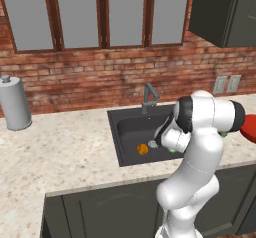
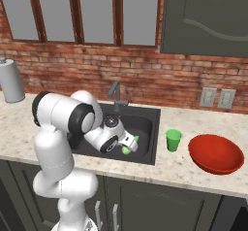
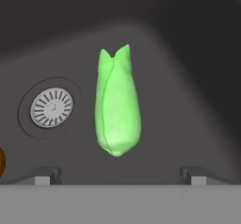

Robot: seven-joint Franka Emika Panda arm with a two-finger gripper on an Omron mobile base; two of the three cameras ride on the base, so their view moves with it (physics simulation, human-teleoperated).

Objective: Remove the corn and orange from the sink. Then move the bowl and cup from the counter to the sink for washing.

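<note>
gripper point(image 3: 120, 173) fingers spread above the corn point(image 3: 117, 106) at frame centre; orange point(image 1: 142, 149) also in the sink point(image 1: 127, 132); bowl point(image 2: 215, 153) and cup point(image 2: 173, 140) wait at right.

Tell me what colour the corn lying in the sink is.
Bright green, a husked corn lying on the dark sink floor; the hand view shows it best.

Speckled beige stone counter point(image 1: 60, 152) along a brick wall, over dark cabinet doors. Set into it, a dark charcoal sink point(image 2: 147, 142) with an angular faucet point(image 1: 148, 98) at the back edge. On the basin floor: green corn point(image 3: 116, 106) lying beside the round silver drain point(image 3: 52, 107), and an orange point(image 1: 142, 149) near that drain. On the counter right of the sink: green cup point(image 2: 173, 140) upright, then the red bowl point(image 2: 216, 154) just beside it. Far left, a grey cylindrical canister point(image 1: 14, 103) standing by the wall.
</note>
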